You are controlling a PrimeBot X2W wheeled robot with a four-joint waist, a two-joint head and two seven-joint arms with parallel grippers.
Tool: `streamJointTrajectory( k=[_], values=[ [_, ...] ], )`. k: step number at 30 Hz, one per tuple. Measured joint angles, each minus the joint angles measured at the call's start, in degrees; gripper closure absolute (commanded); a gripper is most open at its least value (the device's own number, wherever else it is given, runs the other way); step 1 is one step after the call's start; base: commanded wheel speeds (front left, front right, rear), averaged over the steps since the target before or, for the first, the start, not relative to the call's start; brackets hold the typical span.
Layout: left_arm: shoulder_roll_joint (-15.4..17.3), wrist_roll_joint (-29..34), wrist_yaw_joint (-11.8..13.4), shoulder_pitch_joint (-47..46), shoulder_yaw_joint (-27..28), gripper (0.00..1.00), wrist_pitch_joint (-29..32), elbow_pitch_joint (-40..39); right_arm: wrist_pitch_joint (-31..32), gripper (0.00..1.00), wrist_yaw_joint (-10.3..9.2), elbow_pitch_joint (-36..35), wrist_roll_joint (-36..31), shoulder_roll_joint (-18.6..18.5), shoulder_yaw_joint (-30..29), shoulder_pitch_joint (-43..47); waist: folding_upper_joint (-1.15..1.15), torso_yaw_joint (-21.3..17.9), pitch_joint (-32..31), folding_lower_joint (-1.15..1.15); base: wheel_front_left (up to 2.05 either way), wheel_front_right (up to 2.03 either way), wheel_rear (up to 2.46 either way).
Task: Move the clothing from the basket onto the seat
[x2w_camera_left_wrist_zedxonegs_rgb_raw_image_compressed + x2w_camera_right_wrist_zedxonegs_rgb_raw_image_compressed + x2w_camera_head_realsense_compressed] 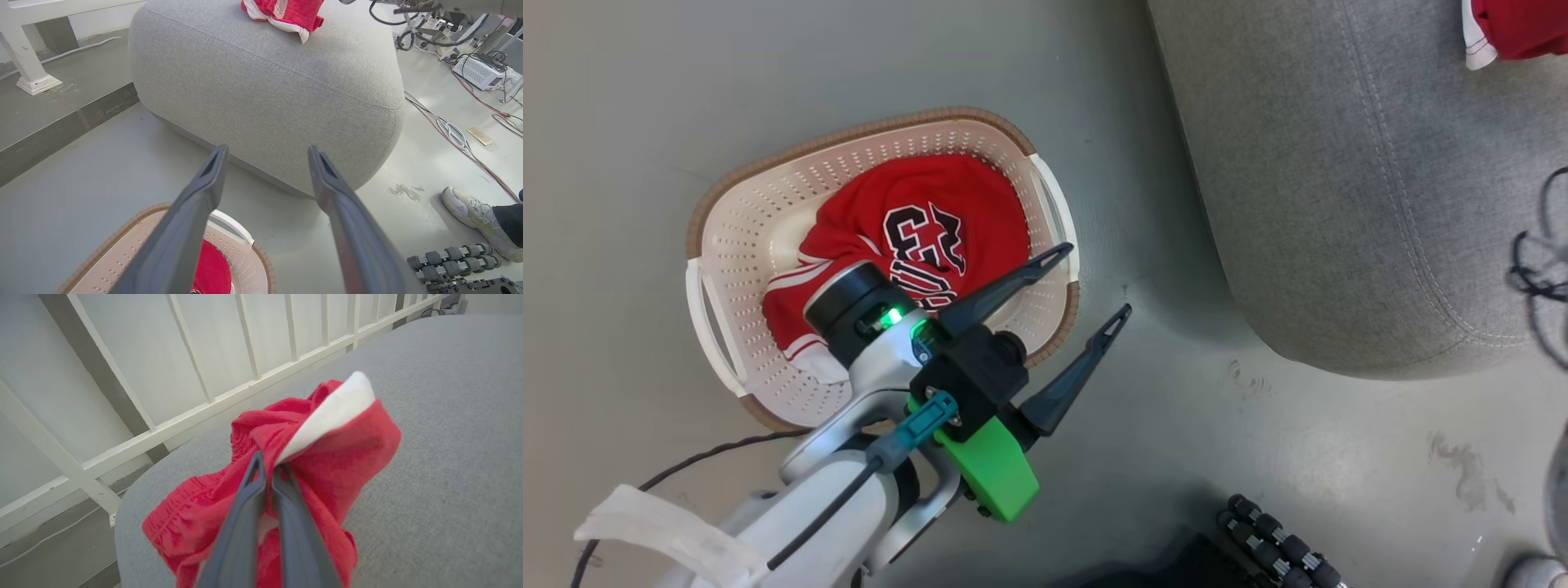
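Observation:
A red jersey (915, 237) with black-and-white lettering lies crumpled in the cream basket (735, 245) on the floor. My left gripper (1098, 282) hangs open over the basket's right rim, fingers pointing toward the grey seat (1339, 180). In the left wrist view the left gripper (267, 153) is empty, with the basket (241, 261) below it and the seat (265, 81) ahead. The second red garment (327, 457), with white trim, rests on the seat (449, 437); my right gripper (270, 471) is shut on its fabric. That garment (286, 12) (1511, 28) sits at the seat's far side.
A person's white shoe (470, 204) stands on the floor right of the seat. Cables (453, 134) and equipment lie beyond it. Black rollers (1282, 547) sit near the bottom. A white railing (184, 416) stands behind the seat.

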Motion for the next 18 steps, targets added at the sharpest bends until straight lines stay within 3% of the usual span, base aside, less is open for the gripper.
streamJointTrajectory(
  k=[8, 9, 10, 18],
  values=[
    [0.1, 0.0, -0.2, -0.85, 0.02, 0.0, -0.43, 0.9, 0.0, 1.0, -0.4, 3.23, 1.16, 1.57, -2.46, 0.13, 0.0, -0.61, 0.25, 0.0, 0.0, 0.0, 0.0],
    [0.1, 0.0, -0.2, -0.85, 0.01, 0.0, -0.67, 1.3, 0.0, 0.56, -0.35, 3.41, 1.15, 1.78, -2.58, 0.13, 0.0, -0.63, 0.11, 0.0, 0.0, 0.0, 0.0],
    [0.12, -0.01, -0.24, -0.85, 0.02, 0.0, -0.85, 1.57, 0.0, 0.0, -0.32, 3.63, 1.07, 1.98, -2.64, 0.13, 0.0, -0.64, -0.07, 0.0, 0.0, 0.0, 0.0],
    [0.12, -0.05, -0.54, -0.85, -0.18, 0.0, -1.93, 3.11, 0.0, 0.0, 1.21, 5.12, -0.77, 2.26, -2.76, 0.37, 0.0, -0.77, -2.15, -0.01, 0.0, 0.0, 0.0]
  ],
)
